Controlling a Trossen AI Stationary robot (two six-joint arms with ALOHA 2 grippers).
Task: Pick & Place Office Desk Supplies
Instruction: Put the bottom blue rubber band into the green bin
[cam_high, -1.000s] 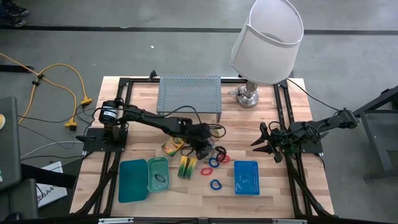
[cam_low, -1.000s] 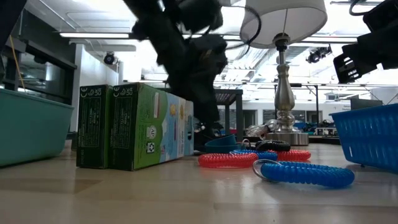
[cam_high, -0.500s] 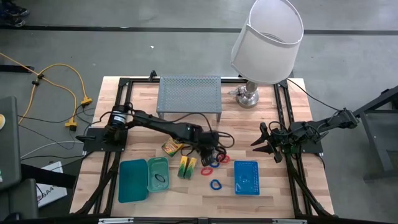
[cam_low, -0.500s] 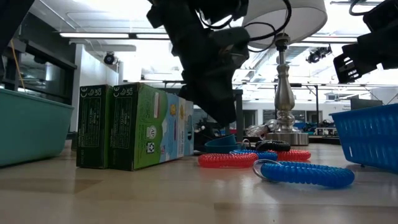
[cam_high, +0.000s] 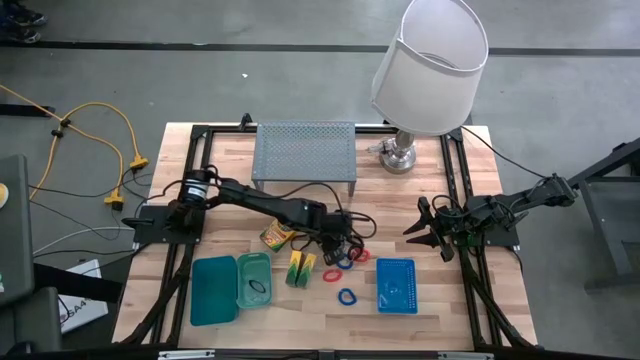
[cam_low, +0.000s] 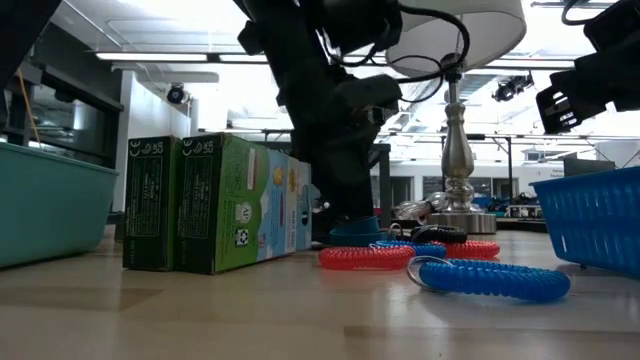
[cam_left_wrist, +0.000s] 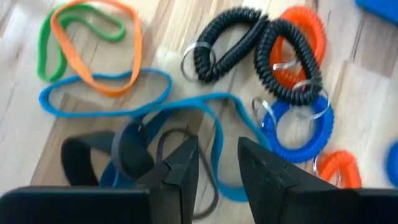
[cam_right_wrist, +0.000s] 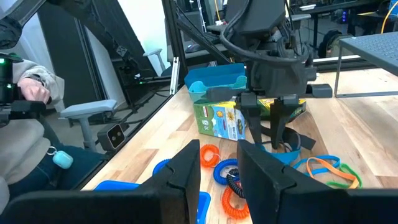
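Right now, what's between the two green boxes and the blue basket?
In the high view, coil loops lie between the green boxes and the blue mesh basket: a red loop and a blue loop on the table.

A robotics lab or workshop: a butcher-block worktop (cam_high: 230, 150) framed by black metal rails sits on a bare grey concrete floor (cam_high: 100, 70) with a yellow extension cord (cam_high: 110, 130) trailing across it. Beyond are long ceiling strip lights (cam_low: 160, 56), other metal-framed benches, and a seated person (cam_right_wrist: 25, 143) nearby.
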